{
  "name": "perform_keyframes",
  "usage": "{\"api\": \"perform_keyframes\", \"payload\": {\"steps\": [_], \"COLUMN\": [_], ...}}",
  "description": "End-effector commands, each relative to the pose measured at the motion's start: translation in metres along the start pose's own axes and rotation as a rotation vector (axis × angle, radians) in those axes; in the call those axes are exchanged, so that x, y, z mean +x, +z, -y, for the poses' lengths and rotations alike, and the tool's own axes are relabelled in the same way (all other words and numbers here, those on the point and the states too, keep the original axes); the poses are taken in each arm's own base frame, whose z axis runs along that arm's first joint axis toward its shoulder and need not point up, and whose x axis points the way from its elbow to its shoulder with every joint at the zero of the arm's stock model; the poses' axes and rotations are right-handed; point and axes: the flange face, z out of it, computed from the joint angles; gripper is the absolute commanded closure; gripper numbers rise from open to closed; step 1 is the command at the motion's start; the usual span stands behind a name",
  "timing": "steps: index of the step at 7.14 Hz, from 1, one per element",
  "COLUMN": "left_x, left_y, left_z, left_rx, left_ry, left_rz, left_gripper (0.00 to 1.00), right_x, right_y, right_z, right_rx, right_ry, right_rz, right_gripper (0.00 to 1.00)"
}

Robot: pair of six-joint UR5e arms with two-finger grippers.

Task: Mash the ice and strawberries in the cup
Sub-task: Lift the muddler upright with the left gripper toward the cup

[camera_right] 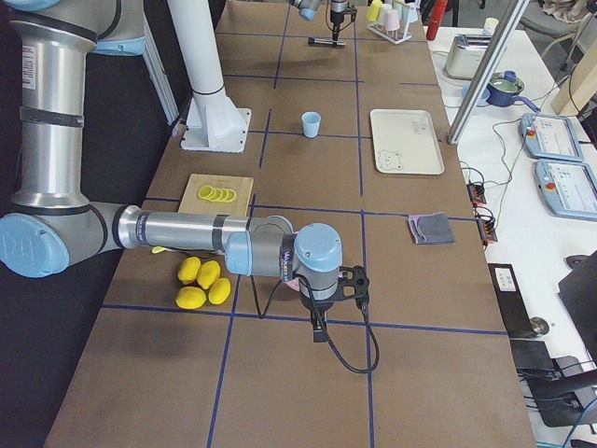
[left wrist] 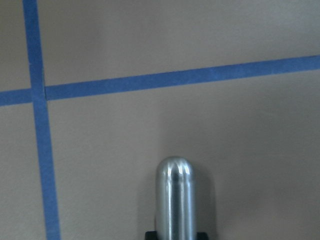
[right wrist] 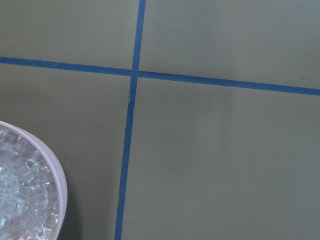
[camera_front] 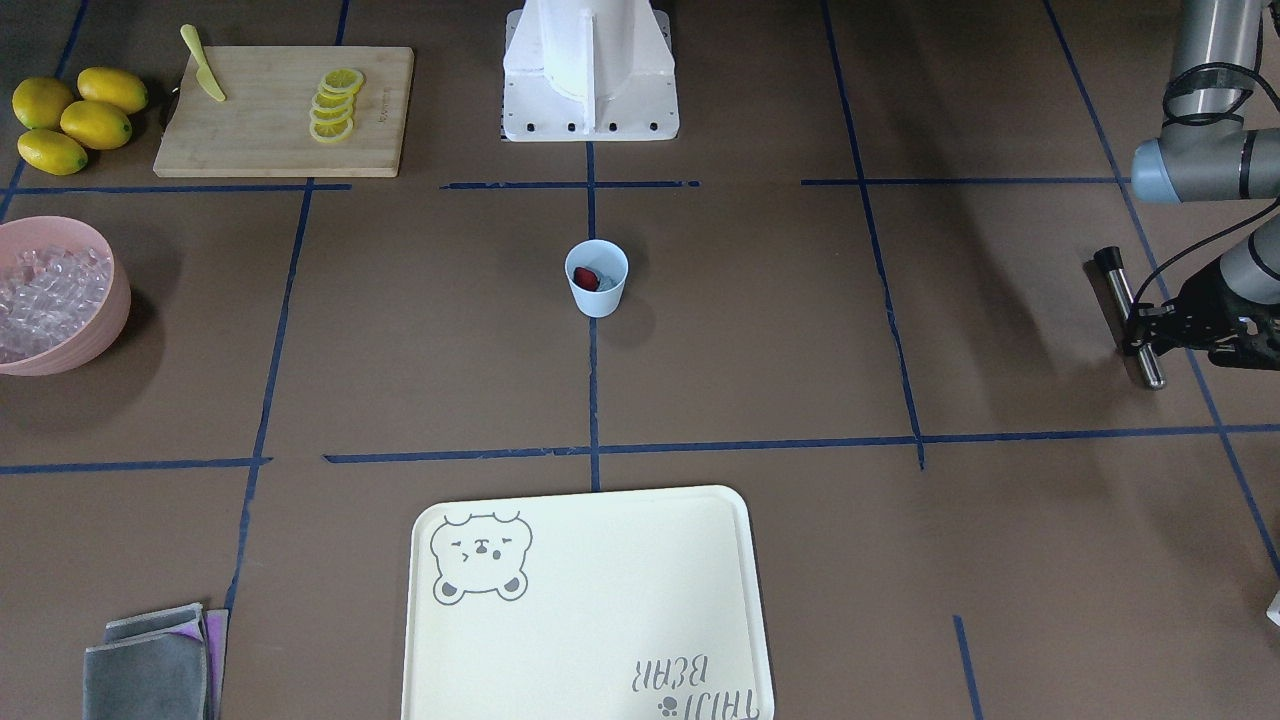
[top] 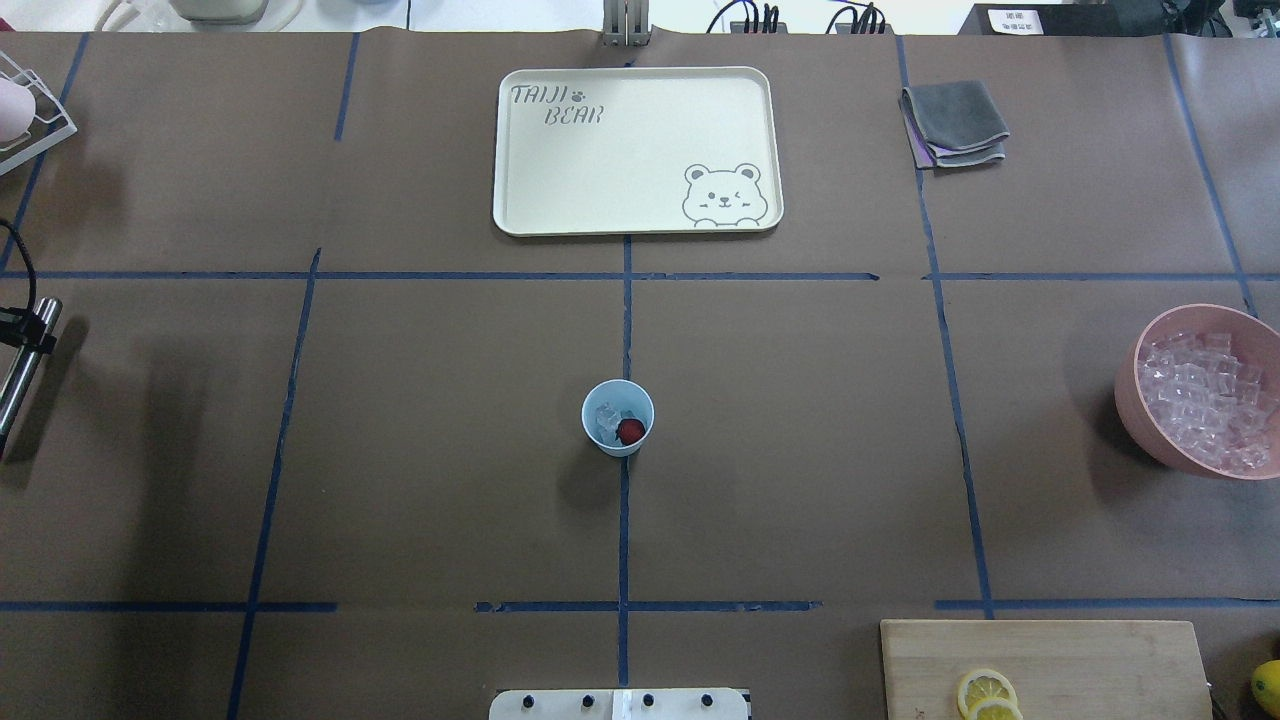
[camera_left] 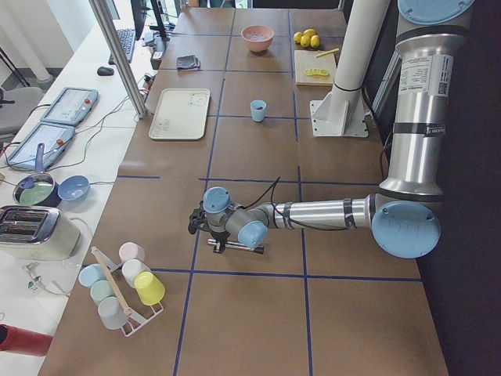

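The pale-blue cup (top: 618, 440) stands at the table's middle, also in the front view (camera_front: 597, 295). Inside lie a red strawberry (top: 630, 431) and a few clear ice cubes (top: 606, 420); the strawberry shows in the front view (camera_front: 587, 279) too. My left gripper (camera_front: 1143, 337) is far off at the table's left end, shut on a steel rod with a black end (camera_front: 1130, 315). The rod's rounded tip shows in the left wrist view (left wrist: 175, 197). My right gripper (camera_right: 320, 331) shows only in the exterior right view, beside the pink bowl; I cannot tell whether it is open or shut.
A pink bowl (top: 1135, 410) full of ice sits at the right edge. A cutting board (camera_front: 260, 140) carries lemon slices and a yellow knife, with lemons (camera_front: 75, 118) beside it. A cream tray (top: 560, 190) and folded cloths (top: 955, 122) lie at the far side.
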Motion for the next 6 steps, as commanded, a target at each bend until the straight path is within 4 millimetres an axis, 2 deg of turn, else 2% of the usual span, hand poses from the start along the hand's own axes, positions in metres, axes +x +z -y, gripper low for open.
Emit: {"api": "perform_keyframes", "payload": {"steps": [1, 2, 3, 4, 5, 6], "left_x": [0.085, 0.134, 0.173, 0.251, 0.311, 0.332], "left_y": [-0.072, -0.104, -0.132, -0.129, -0.128, -0.139], "left_z": [0.036, 0.069, 0.088, 0.102, 0.098, 0.097], "left_rx": [0.175, 0.296, 0.411, 0.451, 0.489, 0.593], "left_ry": [0.174, 0.285, 0.388, 0.515, 0.602, 0.66], "left_rz": [-0.09, -0.157, -0.23, -0.323, -0.398, -0.433], "left_gripper": [1.0, 0.99, 0.98, 0.98, 0.98, 1.0], "right_x": [-0.001, -0.001, -0.001, -0.001, -0.003, -0.005], "right_y": [-0.001, -0.001, -0.001, -0.001, -0.003, -0.005], "right_z": [0.0, 0.0, 0.0, 0.0, 0.001, 0.002], "right_rx": [0.001, 0.001, 0.001, 0.003, 0.007, 0.01], "right_ry": [0.001, -0.001, -0.001, -0.002, -0.005, -0.007], "right_rz": [0.0, 0.0, 0.0, 0.001, 0.001, 0.002], "right_gripper": [0.01, 0.01, 0.01, 0.01, 0.01, 0.01]}}
